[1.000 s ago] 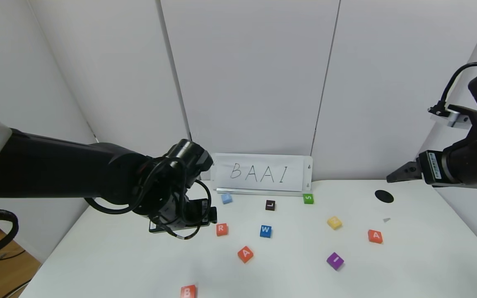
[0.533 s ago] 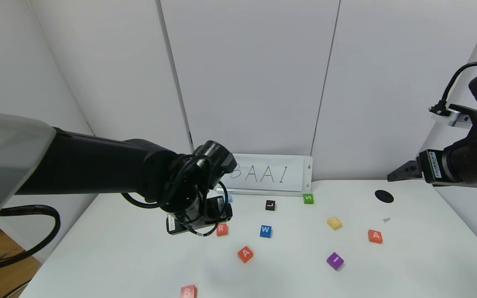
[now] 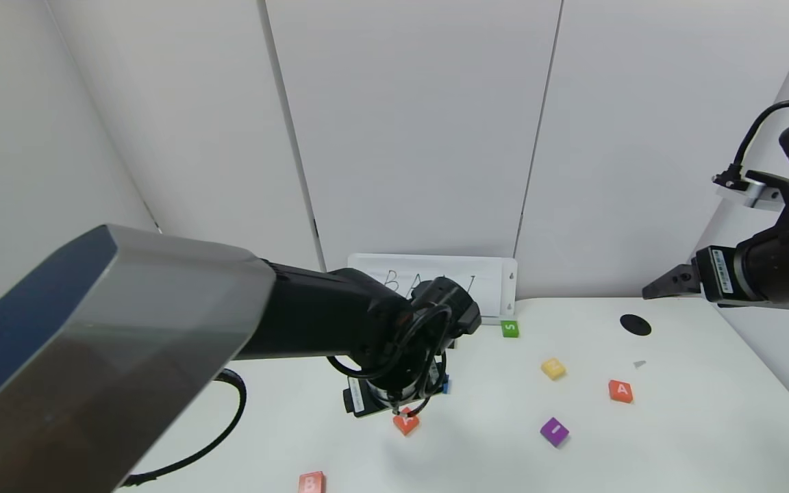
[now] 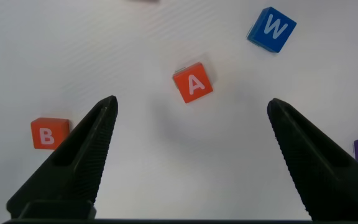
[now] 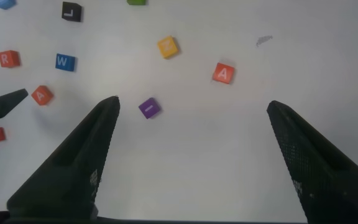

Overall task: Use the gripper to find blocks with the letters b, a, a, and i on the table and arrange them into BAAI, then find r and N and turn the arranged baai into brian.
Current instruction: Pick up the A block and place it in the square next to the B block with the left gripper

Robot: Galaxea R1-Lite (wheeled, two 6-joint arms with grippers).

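Hanging spread wide and holding nothing, the left end effector (image 4: 191, 118) is just above an orange-red A block (image 4: 193, 83) lying flat on the white worktop (image 4: 166, 162), near the blue W block (image 4: 271, 28).

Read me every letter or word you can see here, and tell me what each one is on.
"B": orange-red square block.
"A": orange-red square block below the left end effector.
"A": second orange-red block.
"W": blue block.
"R": orange-red block.
"L": black block.
"S": green block.
"I": purple block.
Yellow block: too faint.
White sign: mostly hidden.
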